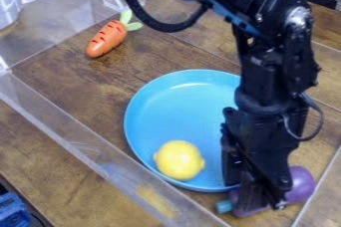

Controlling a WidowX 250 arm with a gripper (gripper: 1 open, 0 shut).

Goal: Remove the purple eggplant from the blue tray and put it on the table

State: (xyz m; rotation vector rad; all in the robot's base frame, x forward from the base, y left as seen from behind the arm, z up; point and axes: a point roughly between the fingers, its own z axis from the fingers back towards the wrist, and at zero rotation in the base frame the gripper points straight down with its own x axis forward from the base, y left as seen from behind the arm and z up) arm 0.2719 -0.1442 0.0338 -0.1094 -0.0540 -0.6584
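Now, fingers: gripper points down, apparently clamped on the purple eggplant.
Eggplant: at the blue tray's right rim, over the table.
Release: lower until it rests on wood, then open, clear of rim.
Lemon: in tray.

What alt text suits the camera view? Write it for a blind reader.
A black robot arm's gripper reaches down onto a purple eggplant beside a blue tray that holds a yellow lemon. An orange carrot lies farther back on the wooden table.
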